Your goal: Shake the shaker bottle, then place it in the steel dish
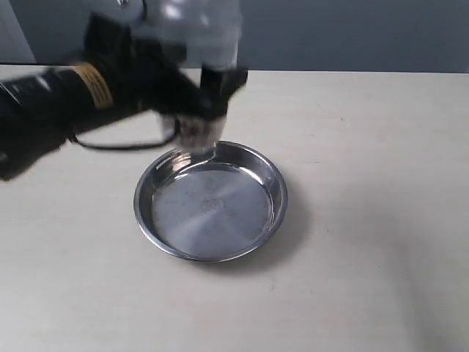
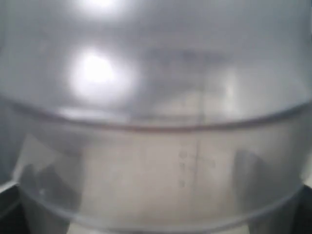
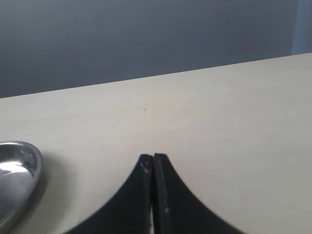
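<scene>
Desk (image 1: 366,235) carries the dish (image 1: 242,220), which is empty. Bottle (image 1: 201,37) is blurred and aloft over the dish's far rim, clamped in left claw (image 1: 205,95) — shake probably under way, placing not yet done. Right claw (image 3: 153,159) is closed on nothing — idle.

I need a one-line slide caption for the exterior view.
Left gripper holds the blurred, clear frosted plastic shaker bottle above the rim of the round shiny steel dish.

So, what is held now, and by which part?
The left tool holds the shaker bottle, about mid-body; blur hides exactly where. The right tool holds nothing.
</scene>
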